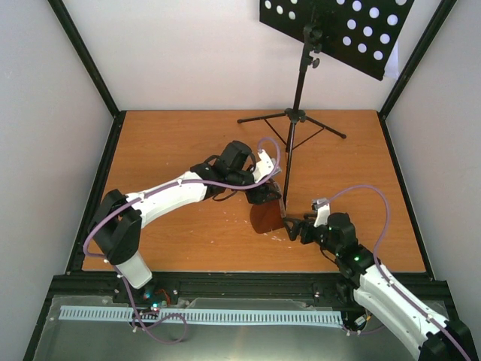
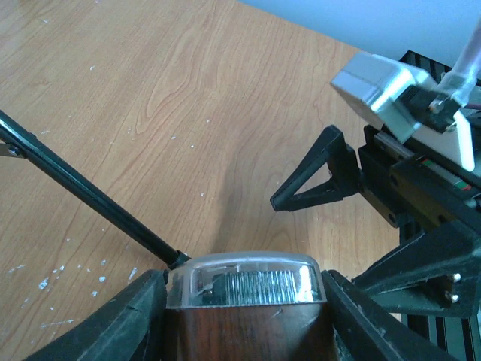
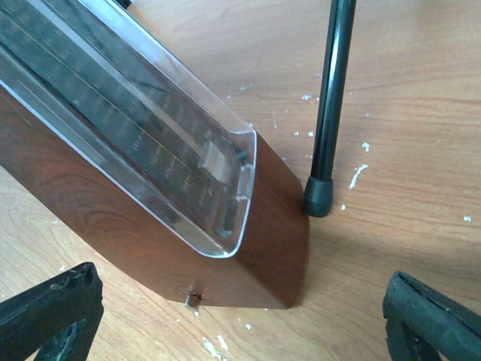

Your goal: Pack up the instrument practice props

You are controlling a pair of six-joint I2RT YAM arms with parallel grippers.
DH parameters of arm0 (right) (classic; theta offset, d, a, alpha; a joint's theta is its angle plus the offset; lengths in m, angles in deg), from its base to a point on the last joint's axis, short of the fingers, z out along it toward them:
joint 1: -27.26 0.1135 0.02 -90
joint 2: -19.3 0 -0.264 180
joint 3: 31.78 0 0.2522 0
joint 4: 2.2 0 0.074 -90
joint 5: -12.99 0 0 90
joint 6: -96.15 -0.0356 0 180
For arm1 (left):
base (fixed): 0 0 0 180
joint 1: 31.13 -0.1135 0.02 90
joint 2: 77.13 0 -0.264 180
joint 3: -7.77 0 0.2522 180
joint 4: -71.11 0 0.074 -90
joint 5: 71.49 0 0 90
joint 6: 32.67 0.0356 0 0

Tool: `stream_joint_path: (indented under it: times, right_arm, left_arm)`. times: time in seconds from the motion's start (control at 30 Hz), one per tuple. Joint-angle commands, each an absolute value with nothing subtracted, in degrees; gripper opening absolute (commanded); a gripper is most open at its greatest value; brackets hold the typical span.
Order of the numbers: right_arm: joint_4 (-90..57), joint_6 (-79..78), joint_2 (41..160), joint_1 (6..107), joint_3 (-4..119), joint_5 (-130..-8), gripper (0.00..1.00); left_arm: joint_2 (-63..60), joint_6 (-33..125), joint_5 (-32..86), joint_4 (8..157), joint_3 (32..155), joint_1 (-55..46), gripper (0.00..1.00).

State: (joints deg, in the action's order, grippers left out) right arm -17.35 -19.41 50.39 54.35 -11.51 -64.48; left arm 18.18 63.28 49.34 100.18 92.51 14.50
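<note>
The red-brown wooden metronome (image 1: 267, 218) with a clear cover stands on the table beside a foot of the black tripod music stand (image 1: 299, 90). My left gripper (image 1: 264, 198) is down over its top. In the left wrist view both fingers (image 2: 131, 320) press against the sides of the metronome's top (image 2: 244, 331). My right gripper (image 1: 294, 228) is open just right of the metronome's base (image 3: 255, 248), with its fingertips (image 3: 52, 304) spread wide. The stand's perforated desk (image 1: 338, 30) is at the top. I cannot make out the sheet-music pages.
The stand's front leg (image 3: 331, 98) ends in a rubber foot (image 3: 318, 197) right next to the metronome. Its other legs (image 1: 323, 126) spread across the back of the wooden table (image 1: 165, 150). Black frame posts (image 1: 83, 56) and white walls enclose the table.
</note>
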Motion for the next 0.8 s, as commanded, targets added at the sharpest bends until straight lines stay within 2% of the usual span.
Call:
stream_joint_path:
  times: [0.0, 0.3, 0.77]
  right_arm:
    - [-12.4, -20.0, 54.1, 57.2, -12.5, -66.0, 1.0]
    - [-6.4, -17.4, 64.2, 66.7, -11.8, -73.6, 1.0]
    - [-0.1, -14.0, 84.6, 81.6, -5.4, -94.2, 1.0]
  left_arm:
    - [17.8, 64.0, 50.3, 103.6, 92.6, 13.7, 0.42]
    - [18.6, 65.6, 56.2, 106.3, 94.2, 9.7, 0.39]
    - [20.4, 66.8, 58.7, 108.3, 95.7, 8.0, 0.36]
